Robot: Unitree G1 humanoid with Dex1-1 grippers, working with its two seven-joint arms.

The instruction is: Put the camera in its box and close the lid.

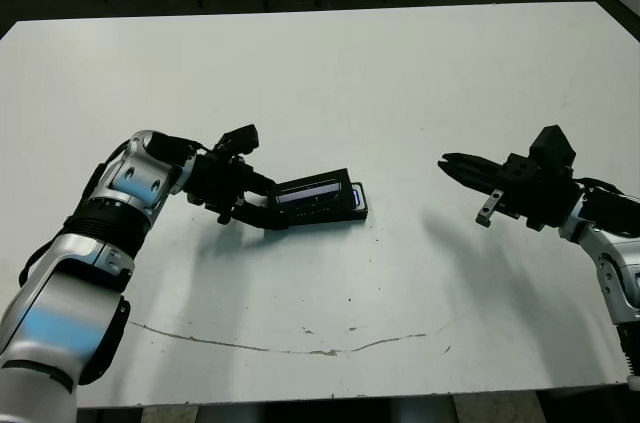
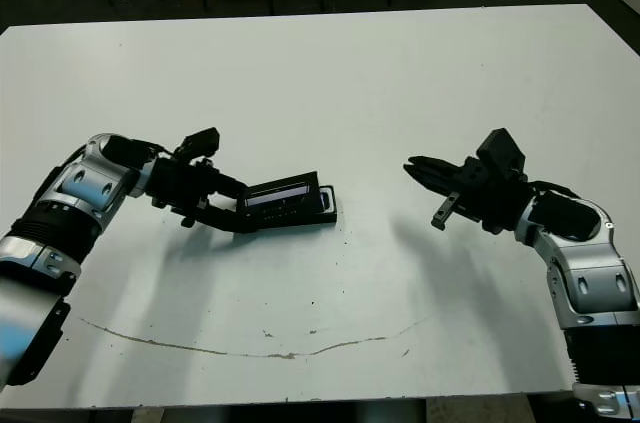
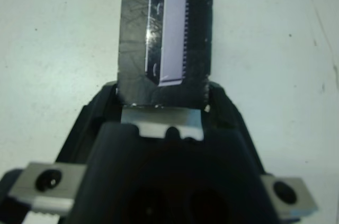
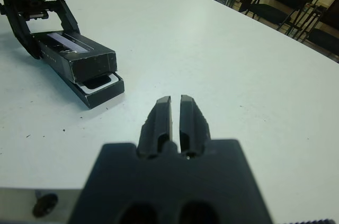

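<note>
Left pincer (image 1: 262, 205) clamps lid (image 1: 312, 192), hiding most of box (image 4: 99, 89).

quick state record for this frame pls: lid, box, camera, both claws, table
lid: flat glossy black panel with pale stripe, resting tilted over the box, not seated
box: shallow black tray with white lining, one end showing under the lid
camera: not visible; cannot tell if it is in the box
left claw: gripping the lid's end
right claw: fingers together, empty, apart from the box
table: white top, thin crack line near the front edge
</note>
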